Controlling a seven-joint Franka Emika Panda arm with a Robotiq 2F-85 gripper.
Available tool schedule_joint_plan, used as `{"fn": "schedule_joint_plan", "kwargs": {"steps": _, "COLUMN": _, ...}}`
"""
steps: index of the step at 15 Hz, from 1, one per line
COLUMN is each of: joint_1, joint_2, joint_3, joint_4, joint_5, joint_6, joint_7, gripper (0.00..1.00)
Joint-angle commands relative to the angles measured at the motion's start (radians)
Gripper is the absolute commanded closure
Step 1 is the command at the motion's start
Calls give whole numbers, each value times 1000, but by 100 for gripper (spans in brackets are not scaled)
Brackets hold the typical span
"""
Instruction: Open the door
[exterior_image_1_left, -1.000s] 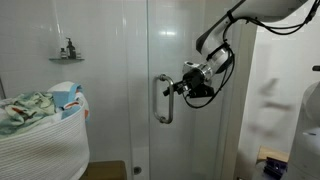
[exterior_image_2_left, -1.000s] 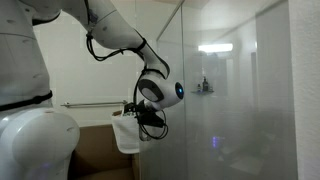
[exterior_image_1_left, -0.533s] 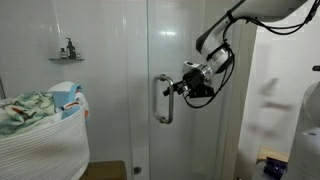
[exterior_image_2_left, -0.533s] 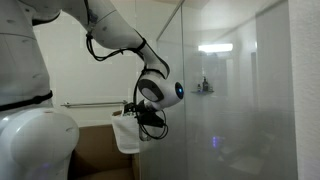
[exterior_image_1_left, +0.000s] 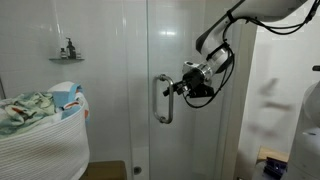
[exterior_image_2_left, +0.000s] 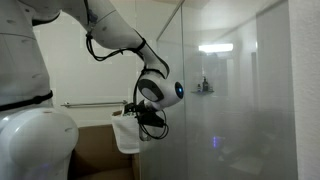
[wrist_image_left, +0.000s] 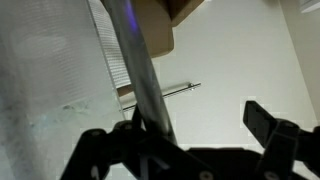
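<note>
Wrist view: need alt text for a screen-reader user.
A grey bar, apparently the handle, runs diagonally down into the open gripper, close to the finger on the picture's left. The glass door fills the left side, and a pale wall with a rail lies behind.

Door (exterior_image_1_left: 200, 50) is clear, smooth, glossy glass with a shiny silver metal handle (exterior_image_1_left: 166, 106). Gripper (exterior_image_1_left: 171, 90) looks matt black. Basket (exterior_image_1_left: 45, 150) is white ribbed weave, holding soft crumpled cloth (exterior_image_1_left: 25, 108). Wall (exterior_image_1_left: 100, 35) is smooth, matt and pale.
</note>
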Motion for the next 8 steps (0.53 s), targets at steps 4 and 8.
{"fn": "schedule_joint_plan", "kwargs": {"steps": 4, "joint_1": -42, "joint_2": 19, "joint_3": 14, "joint_4": 6, "joint_5": 9, "joint_6": 60, "joint_7": -12, "gripper": 0}}
{"fn": "schedule_joint_plan", "kwargs": {"steps": 8, "joint_1": -55, "joint_2": 10, "joint_3": 11, "joint_4": 1, "joint_5": 2, "joint_6": 92, "joint_7": -15, "gripper": 0}}
